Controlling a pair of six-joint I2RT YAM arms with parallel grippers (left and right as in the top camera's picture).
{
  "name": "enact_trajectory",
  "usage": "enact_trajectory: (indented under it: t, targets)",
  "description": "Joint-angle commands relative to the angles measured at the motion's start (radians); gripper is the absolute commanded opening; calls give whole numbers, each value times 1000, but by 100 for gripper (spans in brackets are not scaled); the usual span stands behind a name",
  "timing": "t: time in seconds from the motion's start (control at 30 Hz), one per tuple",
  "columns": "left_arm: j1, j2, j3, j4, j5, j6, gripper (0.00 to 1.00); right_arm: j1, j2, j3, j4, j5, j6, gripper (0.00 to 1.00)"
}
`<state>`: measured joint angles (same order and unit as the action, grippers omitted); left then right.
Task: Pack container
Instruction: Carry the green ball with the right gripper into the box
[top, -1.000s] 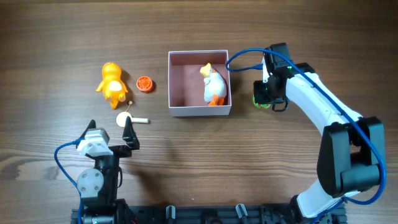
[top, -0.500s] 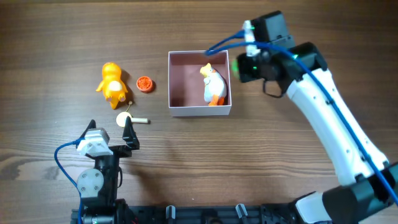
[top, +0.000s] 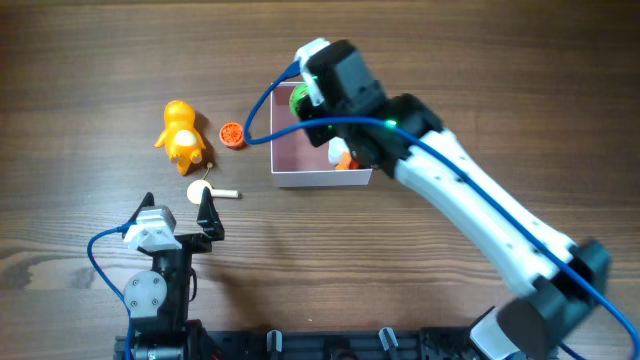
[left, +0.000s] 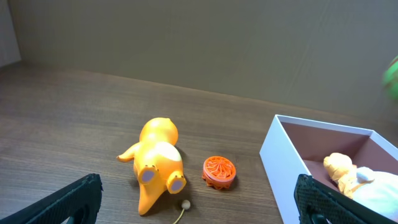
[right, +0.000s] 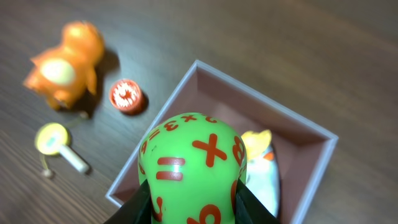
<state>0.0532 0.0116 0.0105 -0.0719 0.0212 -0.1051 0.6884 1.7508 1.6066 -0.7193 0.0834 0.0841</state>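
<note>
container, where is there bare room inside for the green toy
Free: the left half of the container floor, bordered by its left wall and the white duck. Crowded: the right side, where the duck lies along the wall. The right gripper holds the green toy over the free half.

The table (top: 450, 60) is dark wood with a plain grain and a matt finish. The container (top: 320, 179) has thin, matt white walls that look like card, and a dull pinkish-brown inside. The green toy (right: 193, 155) is smooth, glossy plastic with red printed signs. The orange toy (left: 155, 165) is shiny plastic too, and the small orange disc (left: 219, 171) is ridged. The right gripper (right: 194, 186) has matt black fingers (right: 252, 208); its arm (top: 480, 210) has a glossy white shell.
</note>
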Motion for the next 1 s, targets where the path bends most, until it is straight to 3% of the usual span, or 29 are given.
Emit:
enact_trajectory:
  t: [0.0,0.3,0.97]
  targets:
    - [-4,-9,-5,-4,8,23,100,7,98,9,2,-35,-5,5]
    - [-4,-9,-5,-4,8,23,100,12,194,9,20,-179,-3,5]
    - [-4,-9,-5,-4,8,23,100,14,275,3,11,-175,-2,6]
